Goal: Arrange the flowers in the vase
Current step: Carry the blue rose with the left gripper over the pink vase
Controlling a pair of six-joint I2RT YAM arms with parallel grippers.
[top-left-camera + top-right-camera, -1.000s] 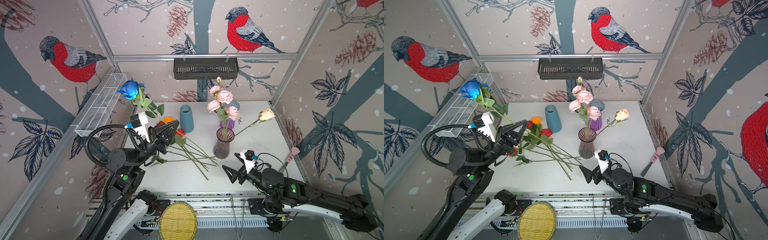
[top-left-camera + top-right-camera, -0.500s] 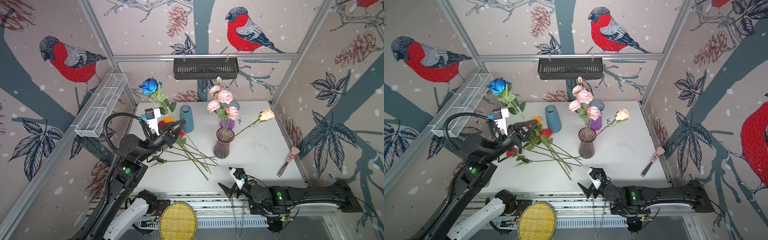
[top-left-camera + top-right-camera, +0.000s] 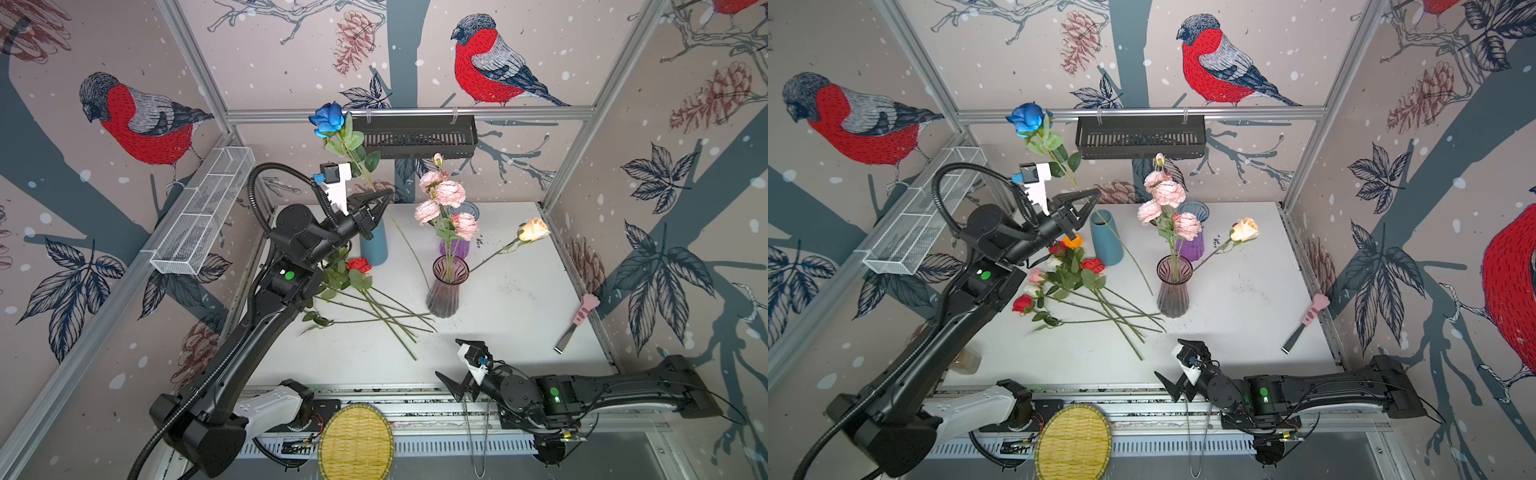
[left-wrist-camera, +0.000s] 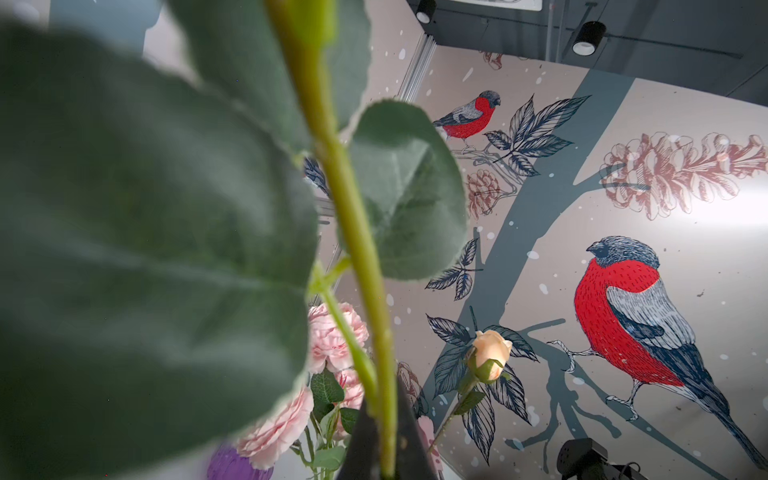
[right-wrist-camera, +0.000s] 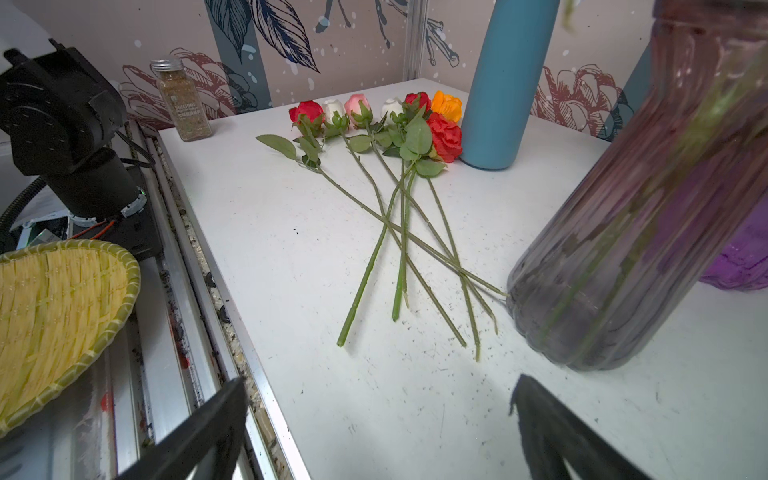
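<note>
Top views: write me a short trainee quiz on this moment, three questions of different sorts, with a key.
1. True or false: the left gripper is shut on the stem of the blue rose, held up above the table.
2. Which flowers stand in the vase? A) the carnations and the peach rose; B) the blue rose only; C) none.
3. Fill in: the right gripper, low by the table's front edge, holds nothing and its jaws stand ____.

Key: 1 true; 2 A; 3 open.
</note>
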